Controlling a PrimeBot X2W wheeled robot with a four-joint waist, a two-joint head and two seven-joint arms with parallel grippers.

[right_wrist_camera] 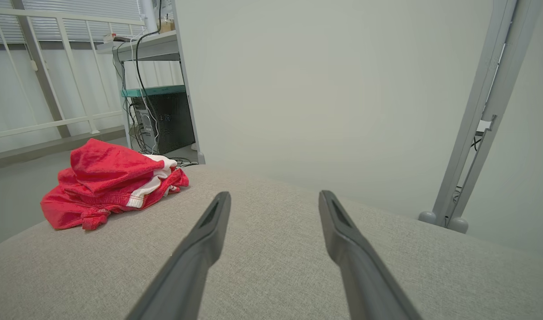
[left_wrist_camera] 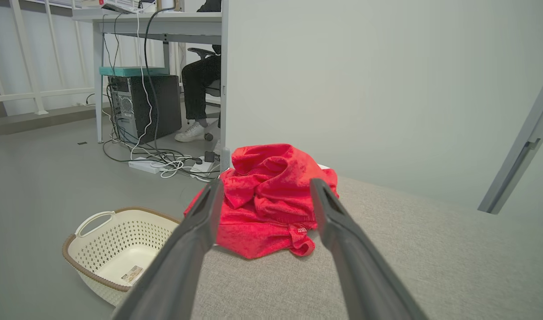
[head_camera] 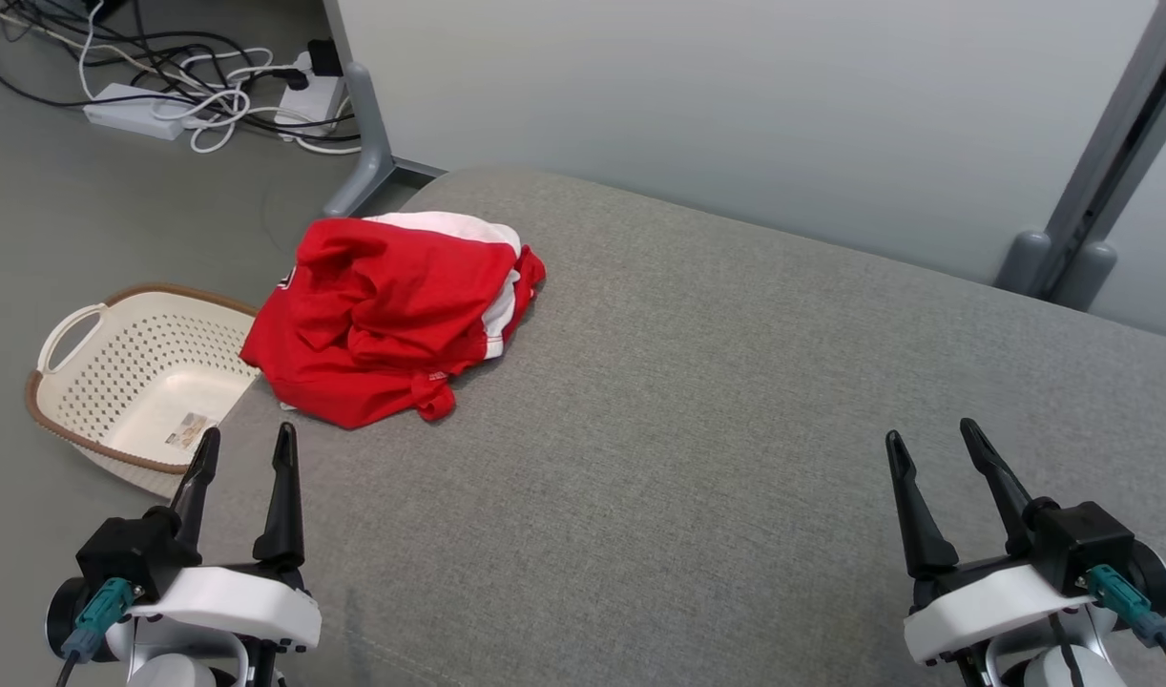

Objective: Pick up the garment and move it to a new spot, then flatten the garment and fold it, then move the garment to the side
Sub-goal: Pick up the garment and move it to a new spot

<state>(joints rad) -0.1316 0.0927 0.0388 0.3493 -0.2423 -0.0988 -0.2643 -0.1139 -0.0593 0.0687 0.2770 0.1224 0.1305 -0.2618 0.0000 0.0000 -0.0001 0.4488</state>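
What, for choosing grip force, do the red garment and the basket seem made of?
The garment looks like soft matte fabric, perhaps knit: it lies crumpled in folds. The basket is likely moulded plastic, smooth cream: even holes, brown rim.

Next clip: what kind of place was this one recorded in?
Probably an office or lab corner rather than a home: a desk with a tower computer under it, power strips and tangled cables on the floor, and grey partition panels behind the fabric-covered surface where the red garment lies.

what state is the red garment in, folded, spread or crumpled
Crumpled: the red garment sits in a rumpled heap, layers bunched over each other, at the grey surface's left edge.
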